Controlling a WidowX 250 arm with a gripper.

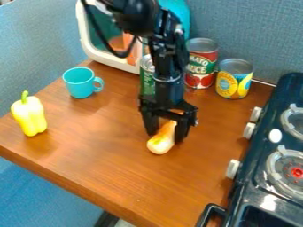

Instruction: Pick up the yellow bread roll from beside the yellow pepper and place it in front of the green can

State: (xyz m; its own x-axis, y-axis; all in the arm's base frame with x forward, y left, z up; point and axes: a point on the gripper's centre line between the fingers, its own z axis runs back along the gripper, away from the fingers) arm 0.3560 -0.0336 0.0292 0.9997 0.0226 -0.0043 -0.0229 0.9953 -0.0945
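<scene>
- We see the claw [165, 138] part open around a tan toy [160, 144], but can't tell if it squeezes.
- We see a yellow pepper [29, 116] near the desk [112, 164]'s left corner.

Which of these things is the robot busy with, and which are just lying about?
In the work:
- black gripper
- cream-and-orange toy food at its tip

Just about:
- yellow pepper
- turquoise mug
- tomato can
- yellow-and-blue can
- green can, partly hidden
- stove
</scene>
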